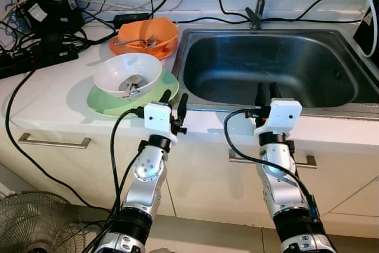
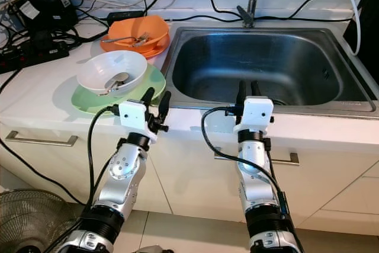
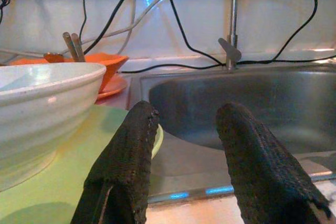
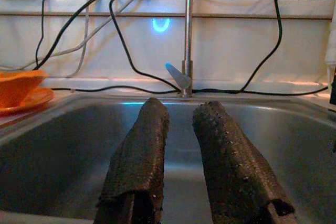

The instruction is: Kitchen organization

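While both arms reach over the white countertop point(image 1: 53, 108), your left gripper point(image 1: 174, 100) hovers with its black fingers spread apart, one tip over the rim of the pale green plate point(image 1: 100, 103) and touching nothing. On that plate sits a white ceramic bowl point(image 1: 127, 73) with a metal spoon point(image 1: 132, 82) in it. Behind it you see an orange bowl point(image 1: 146, 32) with cutlery on an orange plate point(image 1: 164, 51). Your right gripper point(image 1: 267, 93) hangs at the front edge of the stainless steel sink point(image 1: 272, 63), fingers slightly parted, empty.
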### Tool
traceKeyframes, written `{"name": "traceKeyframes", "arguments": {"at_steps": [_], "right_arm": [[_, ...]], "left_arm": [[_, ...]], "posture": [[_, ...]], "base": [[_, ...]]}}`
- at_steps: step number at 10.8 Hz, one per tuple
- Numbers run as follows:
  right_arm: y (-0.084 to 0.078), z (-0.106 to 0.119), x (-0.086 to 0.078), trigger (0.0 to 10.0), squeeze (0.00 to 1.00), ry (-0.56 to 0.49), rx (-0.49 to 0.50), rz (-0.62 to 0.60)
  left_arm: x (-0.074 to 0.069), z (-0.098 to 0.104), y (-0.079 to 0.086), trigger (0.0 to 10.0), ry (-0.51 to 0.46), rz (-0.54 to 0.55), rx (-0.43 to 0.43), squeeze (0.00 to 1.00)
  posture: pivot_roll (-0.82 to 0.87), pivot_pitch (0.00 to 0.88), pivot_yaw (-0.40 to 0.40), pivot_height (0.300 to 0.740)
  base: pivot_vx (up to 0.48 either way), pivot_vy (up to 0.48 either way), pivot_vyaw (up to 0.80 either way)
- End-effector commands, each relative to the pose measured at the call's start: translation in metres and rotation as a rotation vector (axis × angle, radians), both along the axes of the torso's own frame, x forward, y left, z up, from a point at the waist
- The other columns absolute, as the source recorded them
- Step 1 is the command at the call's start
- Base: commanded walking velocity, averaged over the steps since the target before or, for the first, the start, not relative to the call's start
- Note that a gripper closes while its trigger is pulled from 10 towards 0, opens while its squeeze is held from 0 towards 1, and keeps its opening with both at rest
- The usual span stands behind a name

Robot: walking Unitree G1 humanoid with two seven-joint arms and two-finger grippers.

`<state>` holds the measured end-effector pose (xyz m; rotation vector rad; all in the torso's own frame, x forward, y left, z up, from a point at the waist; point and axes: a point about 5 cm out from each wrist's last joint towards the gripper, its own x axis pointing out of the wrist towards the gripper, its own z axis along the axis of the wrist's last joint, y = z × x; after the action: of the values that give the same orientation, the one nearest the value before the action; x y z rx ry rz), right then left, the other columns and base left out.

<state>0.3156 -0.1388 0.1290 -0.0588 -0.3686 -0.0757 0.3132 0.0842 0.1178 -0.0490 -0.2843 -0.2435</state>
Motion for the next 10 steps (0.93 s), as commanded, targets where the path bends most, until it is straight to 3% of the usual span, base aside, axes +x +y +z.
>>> {"name": "traceKeyframes", "arguments": {"at_steps": [1,10], "right_arm": [[0.0043,0.0053,0.0011,10.0,0.00,-0.015,-0.003,0.009],[0.0049,0.0036,0.0007,10.0,0.00,-0.008,-0.001,0.010]], "left_arm": [[0.0013,0.0007,0.0008,10.0,-0.002,0.007,0.006,0.00],[0.0012,-0.0007,0.0008,10.0,0.003,0.007,0.008,0.00]], "posture": [[0.06,0.000,0.075,0.740],[0.06,0.000,0.076,0.740]], "base": [[0.000,0.000,0.00],[0.000,0.000,0.00]]}}
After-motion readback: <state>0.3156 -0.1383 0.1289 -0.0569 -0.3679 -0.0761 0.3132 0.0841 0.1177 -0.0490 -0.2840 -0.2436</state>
